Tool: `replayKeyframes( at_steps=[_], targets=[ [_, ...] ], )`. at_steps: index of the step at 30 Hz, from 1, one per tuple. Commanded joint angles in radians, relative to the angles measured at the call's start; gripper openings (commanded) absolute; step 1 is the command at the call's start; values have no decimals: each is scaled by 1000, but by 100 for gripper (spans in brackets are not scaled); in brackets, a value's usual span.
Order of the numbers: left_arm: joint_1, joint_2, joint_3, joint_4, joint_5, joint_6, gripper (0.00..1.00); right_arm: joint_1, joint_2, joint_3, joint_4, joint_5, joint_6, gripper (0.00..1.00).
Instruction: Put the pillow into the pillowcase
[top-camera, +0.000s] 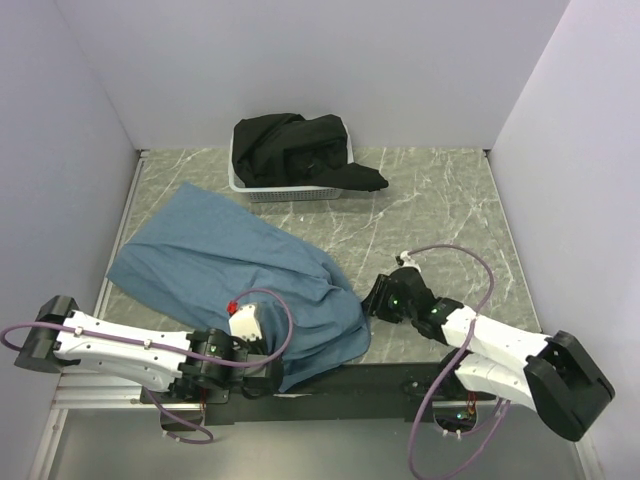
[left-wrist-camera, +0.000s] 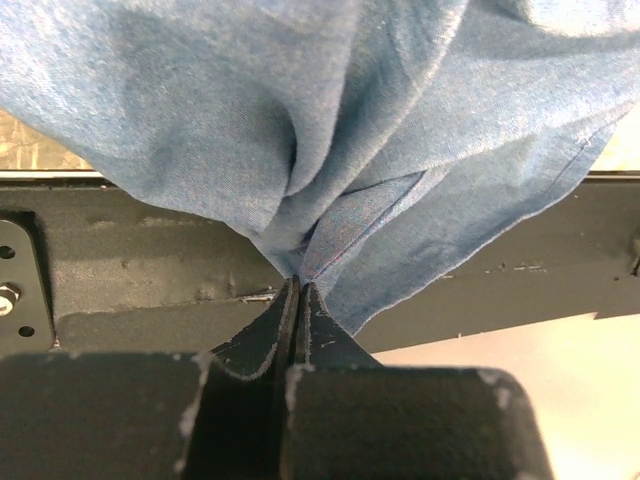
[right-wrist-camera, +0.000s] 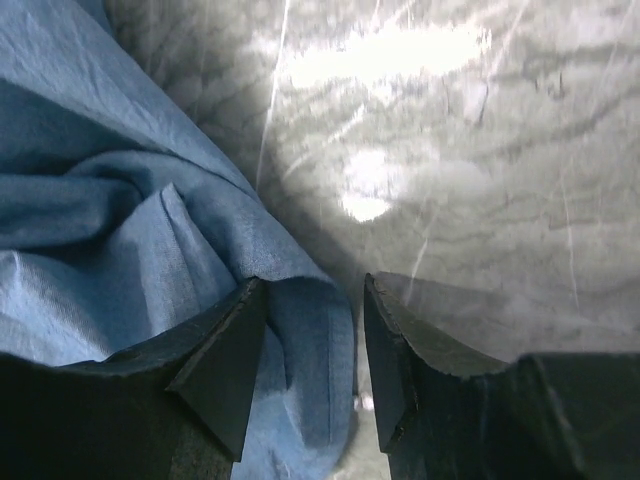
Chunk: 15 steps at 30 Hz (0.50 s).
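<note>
The slate-blue pillowcase (top-camera: 240, 275) lies spread and bulging across the left middle of the marble table, its near end hanging over the front edge. The pillow does not show; I cannot tell whether it is inside. My left gripper (top-camera: 268, 368) is shut on the pillowcase's near hem (left-wrist-camera: 330, 240), which fans up out of the closed jaws. My right gripper (top-camera: 372, 298) is open at the pillowcase's right edge; a fold of blue cloth (right-wrist-camera: 320, 340) lies between its fingers (right-wrist-camera: 225, 350), not pinched.
A white basket (top-camera: 285, 190) with black cloth (top-camera: 300, 150) piled in it stands at the back centre. Bare marble table (top-camera: 440, 210) lies to the right. White walls close the back and sides. A black rail (left-wrist-camera: 130, 270) runs along the front edge.
</note>
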Motion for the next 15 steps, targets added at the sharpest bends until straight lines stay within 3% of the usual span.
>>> replayKeyframes(
  at_steps=[1, 5, 7, 8, 10, 14, 15],
  targets=[
    [-6, -1, 52, -22, -16, 18, 1, 11, 50, 37, 27, 97, -22, 51],
    [-6, 7, 78, -36, -8, 44, 1, 11, 91, 54, 73, 92, -47, 50],
    [-6, 1, 100, -48, -7, 65, 1, 11, 94, 57, 96, 77, -57, 41],
    [-6, -1, 109, -48, -5, 77, 1, 11, 93, 66, 93, 80, -60, 22],
    [-6, -1, 150, -44, 3, 139, 1, 7, 82, 81, 55, 112, -62, 4],
    [-9, 28, 270, -80, 12, 264, 1, -108, 10, 173, -109, 153, -100, 0],
    [-11, 42, 334, -94, 7, 283, 1, -186, -8, 192, -140, 156, -113, 0]
  ],
)
